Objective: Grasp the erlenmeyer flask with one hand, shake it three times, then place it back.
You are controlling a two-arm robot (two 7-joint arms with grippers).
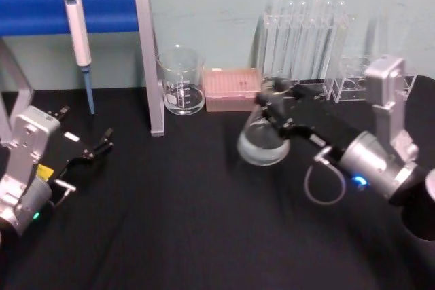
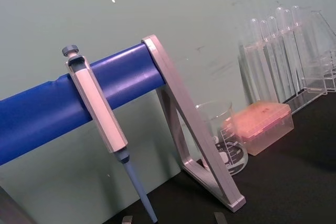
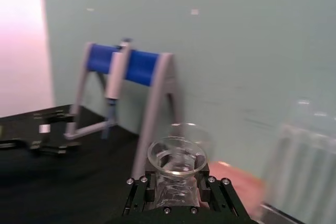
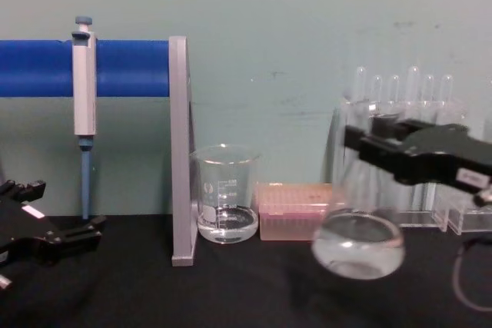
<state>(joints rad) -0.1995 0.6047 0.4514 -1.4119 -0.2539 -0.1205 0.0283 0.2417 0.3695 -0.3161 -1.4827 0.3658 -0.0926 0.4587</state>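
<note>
While right gripper (image 1: 270, 100) clamps neck of erlenmeyer flask (image 1: 262, 144), flask appears lifted off table (image 1: 170, 222), before test-tube rack (image 1: 306, 32); grasp done; shaking likely underway, count unknowable; set-down remains; left gripper (image 1: 98, 146) parked far left, fingers apart.

A grey pipette (image 1: 78, 39) with a blue tip hangs upright on a blue-barred stand (image 1: 109, 10) with grey metal legs. On the black table (image 1: 170, 222), a clear cylindrical glass beaker (image 1: 182, 81) stands beside one leg. A pink plastic box (image 1: 232, 89) sits just beside it, near tall test tubes in a clear rack (image 1: 302, 39).
</note>
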